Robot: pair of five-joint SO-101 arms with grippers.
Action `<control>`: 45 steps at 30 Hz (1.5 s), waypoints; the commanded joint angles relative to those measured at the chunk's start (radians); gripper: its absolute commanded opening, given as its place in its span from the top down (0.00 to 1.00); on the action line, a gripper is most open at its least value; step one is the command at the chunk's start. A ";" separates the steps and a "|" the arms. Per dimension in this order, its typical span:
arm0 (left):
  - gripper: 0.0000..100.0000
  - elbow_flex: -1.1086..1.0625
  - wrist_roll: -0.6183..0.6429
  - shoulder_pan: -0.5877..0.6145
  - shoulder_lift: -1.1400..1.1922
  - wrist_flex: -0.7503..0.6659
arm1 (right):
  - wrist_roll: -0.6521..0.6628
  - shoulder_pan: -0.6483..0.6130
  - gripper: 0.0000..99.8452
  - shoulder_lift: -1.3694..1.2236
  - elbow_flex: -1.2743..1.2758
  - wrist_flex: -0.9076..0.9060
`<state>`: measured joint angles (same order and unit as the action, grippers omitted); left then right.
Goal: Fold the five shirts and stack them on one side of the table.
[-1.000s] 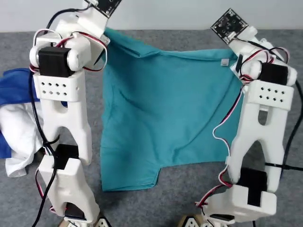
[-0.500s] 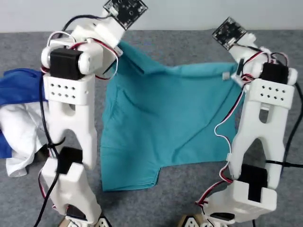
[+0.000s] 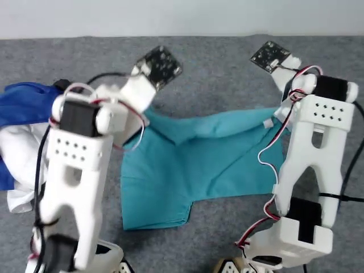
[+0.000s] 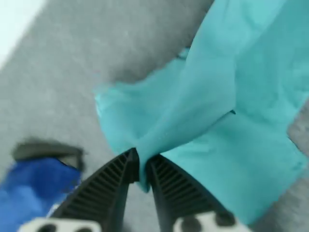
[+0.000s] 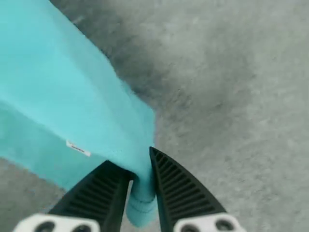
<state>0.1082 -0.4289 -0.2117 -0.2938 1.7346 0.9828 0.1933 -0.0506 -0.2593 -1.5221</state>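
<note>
the left gripper has two black fingers with little ridges on them. the fingers are pressed close together with a bunched edge of the teal shirt pinched between their tips. from the pinch, the shirt runs away from the gripper in one long raised fold. more of the shirt lies flat on the grey desk on both sides of that fold. beside the fingers, a blue cloth lies on the desk. a small dark thing sits at the edge of the blue cloth; it is too blurry to tell what it is.
</note>
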 commanded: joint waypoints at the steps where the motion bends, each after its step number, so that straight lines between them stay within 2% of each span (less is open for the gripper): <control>1: 0.99 -0.142 0.041 -0.011 -0.141 0.021 | 0.003 0.004 0.99 0.015 -0.038 -0.082; 8: 0.99 -0.484 0.048 -0.011 -0.361 0.023 | 0.003 0.005 0.99 0.005 -0.034 -0.266; 15: 0.99 -0.725 0.048 -0.011 -0.523 0.023 | 0.009 0.018 0.99 0.050 0.164 -0.266; 23: 0.99 -0.773 0.015 -0.020 -0.493 0.023 | 0.009 0.047 0.99 0.073 0.328 -0.179; 31: 0.99 -0.777 0.014 -0.219 -0.480 0.020 | 0.011 0.068 0.99 0.065 0.334 -0.128; 36: 0.99 -0.777 0.018 -0.180 -0.483 0.020 | 0.006 0.054 0.97 0.070 0.334 -0.139; 41: 0.90 -0.768 0.018 -0.081 -0.491 0.020 | 0.003 0.071 0.81 0.076 0.302 -0.217; 45: 0.89 -0.734 0.020 -0.055 -0.491 0.020 | 0.003 0.081 0.79 0.076 0.233 -0.271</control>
<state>-0.6713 -0.4043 -0.2808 -0.7772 1.7331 0.9828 0.2578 -0.0338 0.0783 -1.7492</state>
